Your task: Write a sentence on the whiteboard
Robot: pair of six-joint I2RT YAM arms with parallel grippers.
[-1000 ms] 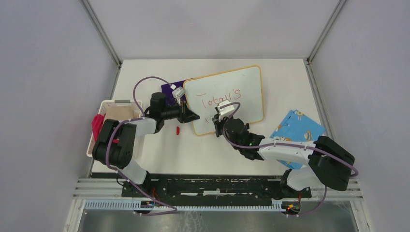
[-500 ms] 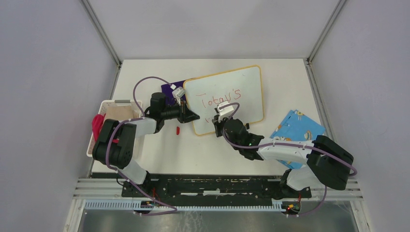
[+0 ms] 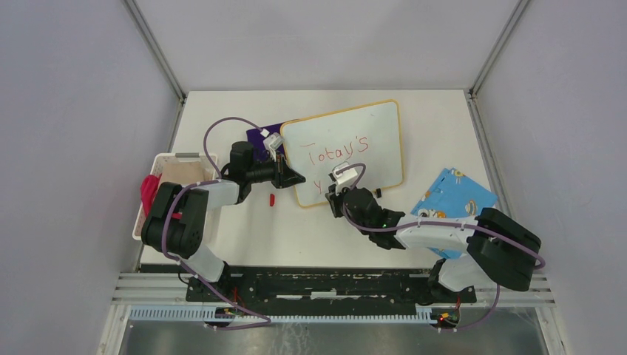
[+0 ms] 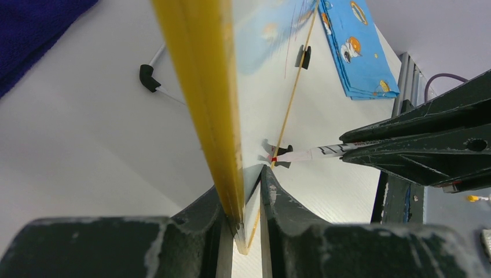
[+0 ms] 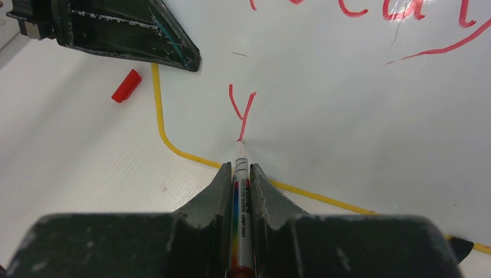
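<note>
The whiteboard (image 3: 373, 129) with its yellow frame lies tilted on the table. "Totay's" (image 3: 337, 153) is written on it in red. A red "y" (image 5: 243, 109) starts a second line near the lower left corner. My left gripper (image 3: 290, 177) is shut on the board's left edge (image 4: 200, 87), with one finger on each face. My right gripper (image 3: 338, 195) is shut on a white marker (image 5: 241, 174). The marker's red tip touches the board at the foot of the "y". The marker also shows in the left wrist view (image 4: 301, 154).
The red marker cap (image 3: 272, 199) lies on the table just left of the board. A purple cloth (image 3: 259, 135) lies behind the left gripper. A white basket (image 3: 180, 158) holding a red cloth stands at the left edge. A blue patterned cloth (image 3: 452, 200) lies at the right.
My right gripper has moved a little down the board with the marker, leaving a "y" on the second line. The left gripper has not moved.
</note>
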